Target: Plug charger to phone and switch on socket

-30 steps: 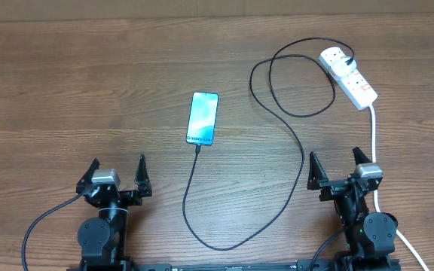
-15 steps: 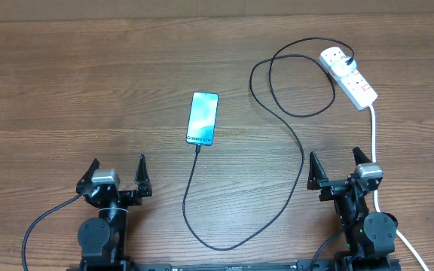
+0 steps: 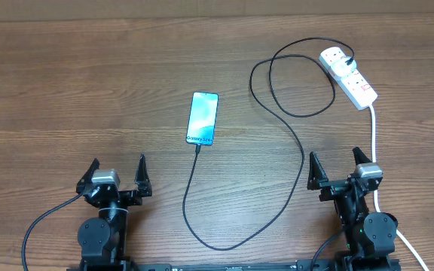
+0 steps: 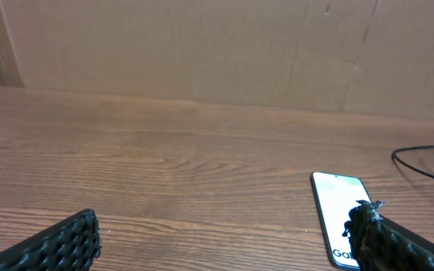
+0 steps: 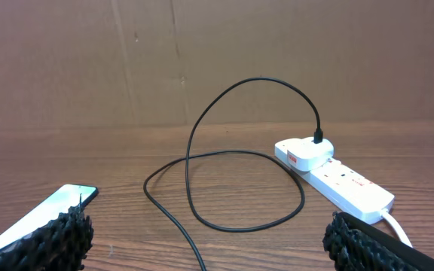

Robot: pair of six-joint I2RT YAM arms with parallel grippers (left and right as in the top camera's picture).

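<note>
The phone (image 3: 203,118) lies screen up in the middle of the surface (image 3: 81,75). The charger (image 5: 266,79) joins its near end and loops to the socket (image 3: 350,77) far right, where its white head sits. The left hand (image 3: 118,159) and the right hand (image 3: 334,153) are both spread, holding nothing, at the near edge.

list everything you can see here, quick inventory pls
phone: 1, blue-teal screen with a black edge, lying flat mid-table
charger cable: 1, thin black, looping from the phone's near edge to the plug head
plug head: 1, white, on the far end of the power strip
power strip: 1, white with red markings, far right
thick cord: 1, white, runs from the strip to the near edge
table: 1, brown wood
cardboard wall: 1, brown, behind the table
left gripper: 1, black, near left, open
right gripper: 1, black, near right, open
</note>
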